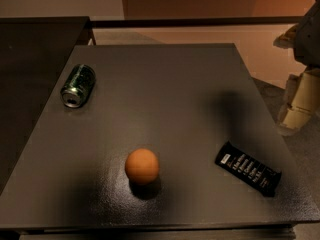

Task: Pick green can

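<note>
A dark grey worktop (pixel 165 94) fills most of the frame. The green can (pixel 78 86) lies on its side in the upper left part of the worktop, close to the left edge. Its silver top faces the lower left of the frame, and its dark green body with pale mottled markings points toward the upper right. Nothing touches it.

An orange ball (pixel 142 166) sits lower down, just left of the middle of the frame and well apart from the can, with a dark shadow at its base. A flat black snack bar wrapper (pixel 248 168) lies at the lower right of the worktop. It is turned at a slant, and its white printing faces up.

The tool (pixel 298 104) shows at the right edge of the frame as pale beige parts, beyond the worktop's right edge and over the grey floor. It is far from the can, with the whole width of the worktop between them, and it holds nothing that can be seen. I cannot tell whether it is spread or pressed together.

A darker surface (pixel 30 84) adjoins the worktop at the left of the frame.
</note>
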Available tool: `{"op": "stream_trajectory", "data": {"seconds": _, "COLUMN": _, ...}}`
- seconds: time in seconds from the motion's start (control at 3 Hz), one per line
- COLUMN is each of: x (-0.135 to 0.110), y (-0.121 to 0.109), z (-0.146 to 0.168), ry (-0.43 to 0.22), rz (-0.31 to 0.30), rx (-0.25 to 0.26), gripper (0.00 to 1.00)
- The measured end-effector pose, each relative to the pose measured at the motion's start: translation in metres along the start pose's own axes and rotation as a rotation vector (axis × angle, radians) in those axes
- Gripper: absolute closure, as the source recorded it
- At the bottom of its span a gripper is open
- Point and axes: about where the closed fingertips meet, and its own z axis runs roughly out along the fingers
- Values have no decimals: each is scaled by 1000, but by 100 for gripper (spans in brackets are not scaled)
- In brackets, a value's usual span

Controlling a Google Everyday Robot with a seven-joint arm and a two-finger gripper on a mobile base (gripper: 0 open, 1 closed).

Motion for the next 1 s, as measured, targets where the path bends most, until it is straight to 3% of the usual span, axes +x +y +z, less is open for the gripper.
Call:
{"op": "stream_trajectory", "data": {"seconds": 0.67, "x": -5, "y": -1, "z": 0, "ry": -2, "rz": -14, "rx": 0, "gripper": 0}}
{"op": "stream_trajectory", "data": {"seconds": 1.0, "x": -29, "y": -10, "z": 12, "ry": -30, "rz": -73, "rx": -16, "gripper": 0}}
